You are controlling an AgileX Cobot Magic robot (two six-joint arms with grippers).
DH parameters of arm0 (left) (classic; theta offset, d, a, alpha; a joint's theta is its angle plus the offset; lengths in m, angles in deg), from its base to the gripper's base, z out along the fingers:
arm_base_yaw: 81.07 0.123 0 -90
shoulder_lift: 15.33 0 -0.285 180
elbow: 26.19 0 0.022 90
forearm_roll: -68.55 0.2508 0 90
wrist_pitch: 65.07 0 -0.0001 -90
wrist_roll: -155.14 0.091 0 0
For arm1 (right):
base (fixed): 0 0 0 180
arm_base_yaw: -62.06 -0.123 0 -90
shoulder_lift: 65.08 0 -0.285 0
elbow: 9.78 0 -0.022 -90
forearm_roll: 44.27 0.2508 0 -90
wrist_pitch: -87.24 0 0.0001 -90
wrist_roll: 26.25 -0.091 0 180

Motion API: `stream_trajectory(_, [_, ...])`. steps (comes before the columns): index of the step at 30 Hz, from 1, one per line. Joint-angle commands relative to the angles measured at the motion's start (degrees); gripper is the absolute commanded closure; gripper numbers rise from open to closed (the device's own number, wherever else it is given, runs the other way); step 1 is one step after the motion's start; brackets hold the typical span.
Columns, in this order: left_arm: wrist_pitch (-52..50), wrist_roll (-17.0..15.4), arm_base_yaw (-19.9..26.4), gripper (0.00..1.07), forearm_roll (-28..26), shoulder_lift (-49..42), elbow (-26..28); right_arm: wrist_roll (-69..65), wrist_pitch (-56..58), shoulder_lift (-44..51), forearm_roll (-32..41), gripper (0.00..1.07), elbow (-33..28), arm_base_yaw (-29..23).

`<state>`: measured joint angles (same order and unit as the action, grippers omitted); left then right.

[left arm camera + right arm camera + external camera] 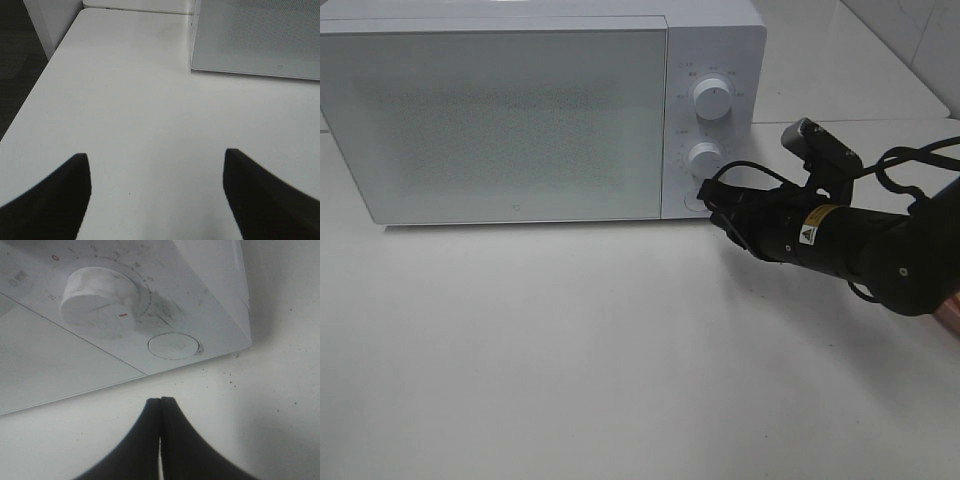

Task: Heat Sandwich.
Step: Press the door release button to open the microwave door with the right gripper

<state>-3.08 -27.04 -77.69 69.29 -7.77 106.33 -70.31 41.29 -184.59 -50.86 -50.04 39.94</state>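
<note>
Right fingers (175, 440) pressed together near round button (173, 345) on microwave (500, 110), contact unclear, left fingers (50, 205) wide, empty

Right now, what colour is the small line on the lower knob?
Red line on the knob; right wrist view.

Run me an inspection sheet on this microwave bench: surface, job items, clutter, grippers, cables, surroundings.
Surface: white table, a few dark specks near the microwave.
Job's things: sandwich not in sight; microwave door closed.
Clutter: nothing seen.
Grippers: right gripper shut, tips aimed at the round button below the lower knob, contact unclear; left gripper open above the table.
Cables: black cables loop along the right arm.
Surroundings: pale tiles behind; dark floor beside the table.
</note>
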Motion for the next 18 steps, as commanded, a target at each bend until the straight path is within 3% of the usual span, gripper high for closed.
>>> stream_trajectory(1, [-0.7, 0.1, -0.4, 0.36, 0.0, -0.2, -0.2, 1.2, -0.7, -1.7, 1.3, 1.07, 2.3, -0.2])
stream_trajectory(18, [-0.7, 0.1, -0.4, 0.36, 0.0, -0.2, -0.2, -4.6, -0.8, -7.6, 2.5, 1.07, 8.1, -0.2])
